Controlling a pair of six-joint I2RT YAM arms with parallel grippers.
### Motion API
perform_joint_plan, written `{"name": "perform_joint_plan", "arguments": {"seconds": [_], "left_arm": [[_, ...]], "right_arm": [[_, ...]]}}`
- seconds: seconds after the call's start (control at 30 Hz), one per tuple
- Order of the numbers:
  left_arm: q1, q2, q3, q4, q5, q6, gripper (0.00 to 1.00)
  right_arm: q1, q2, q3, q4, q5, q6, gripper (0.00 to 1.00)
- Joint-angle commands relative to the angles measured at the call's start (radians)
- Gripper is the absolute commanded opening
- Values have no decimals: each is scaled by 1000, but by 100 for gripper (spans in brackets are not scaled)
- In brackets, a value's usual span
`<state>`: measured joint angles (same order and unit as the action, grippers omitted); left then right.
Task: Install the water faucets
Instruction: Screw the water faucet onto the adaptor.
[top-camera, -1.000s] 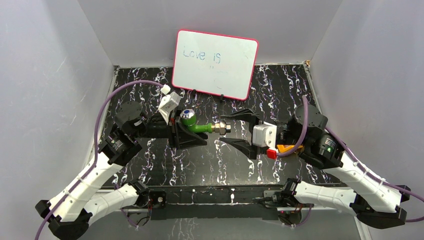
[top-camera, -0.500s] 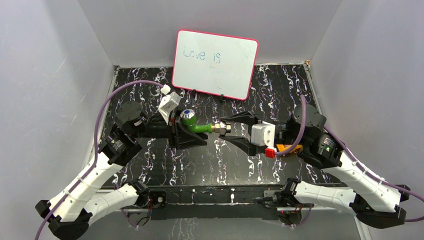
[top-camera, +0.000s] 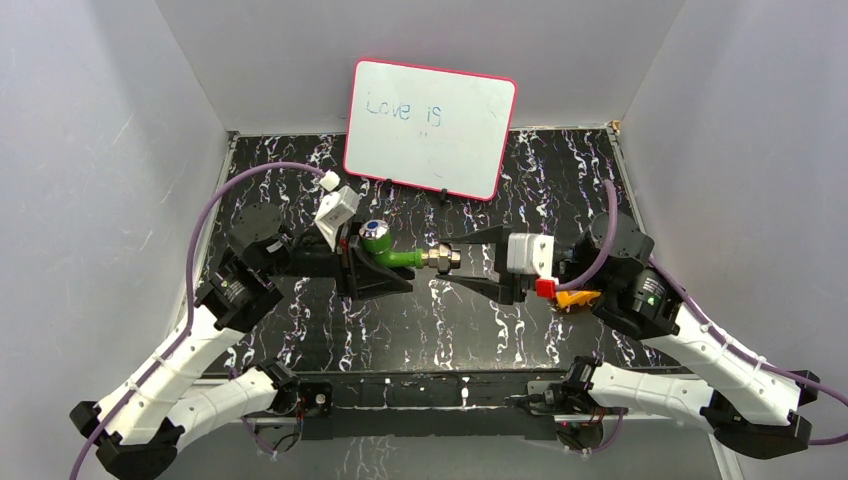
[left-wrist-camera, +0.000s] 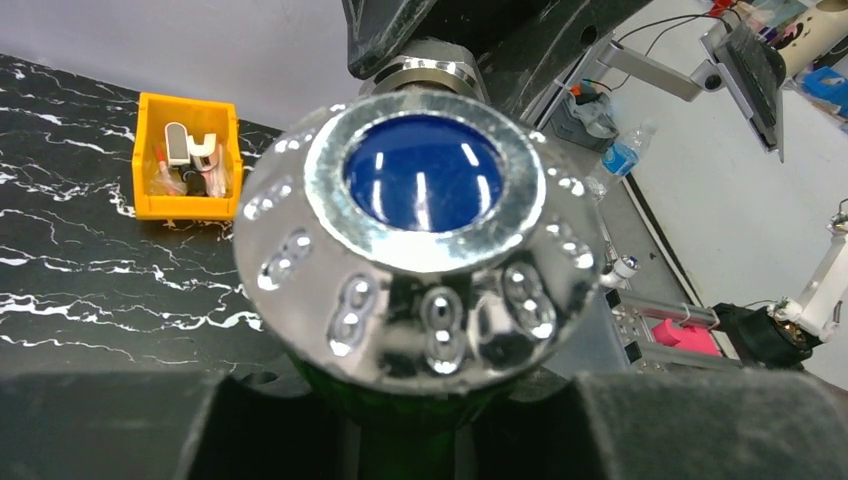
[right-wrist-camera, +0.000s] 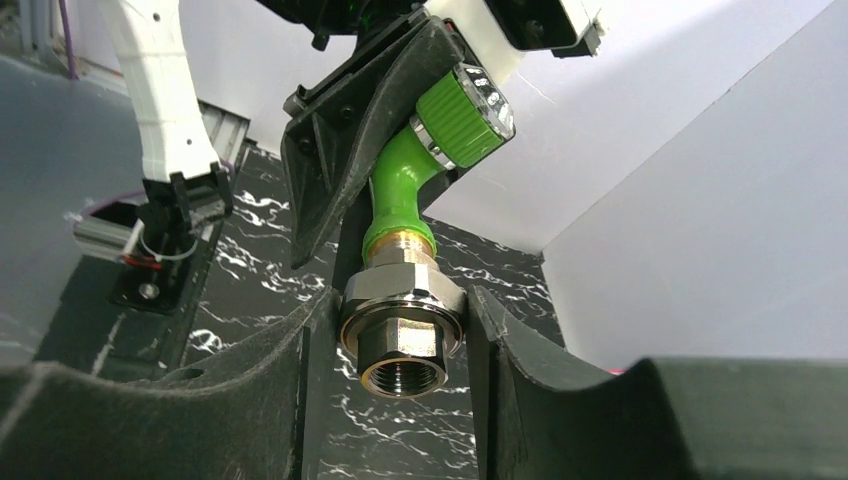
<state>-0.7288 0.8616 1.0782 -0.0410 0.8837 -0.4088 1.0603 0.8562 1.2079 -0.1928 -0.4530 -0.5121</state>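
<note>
Tap (top-camera: 398, 255) spans two grippers: left gripper (top-camera: 376, 262) clamps its green body, right gripper (top-camera: 444, 260) pinches its silver fitting (right-wrist-camera: 403, 325).

This is a robotics laboratory, set up as a test booth. The left arm (top-camera: 190, 350) and the right arm (top-camera: 715, 355) are bolted at the near edge of a black marbled tabletop (top-camera: 300, 330). Plain grey panels (top-camera: 100, 150) close its left, far and right edges. A whiteboard (top-camera: 430, 128) leans at the far edge. An orange parts bin (left-wrist-camera: 186, 160) stands on the tabletop. Beyond it, the left wrist view shows metal frames (left-wrist-camera: 650, 320), cables (left-wrist-camera: 655, 22) and a water bottle (left-wrist-camera: 622, 158).
</note>
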Motion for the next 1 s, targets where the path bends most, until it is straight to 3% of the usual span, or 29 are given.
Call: {"name": "perform_joint_plan", "arguments": {"seconds": [0.0,0.1,0.67,0.97], "left_arm": [[-3,-32,20,76,-12,71,0],[-3,-44,9,76,-20,110,0],[-3,-72,-21,49,-52,511,0],[-3,-68,-32,63,-54,533,0]], "right_arm": [[1,4,-32,123,3,217,10],[2,5,-40,141,7,312,5],[2,39,-52,180,43,828,0],[1,35,-57,220,62,973,0]]}}
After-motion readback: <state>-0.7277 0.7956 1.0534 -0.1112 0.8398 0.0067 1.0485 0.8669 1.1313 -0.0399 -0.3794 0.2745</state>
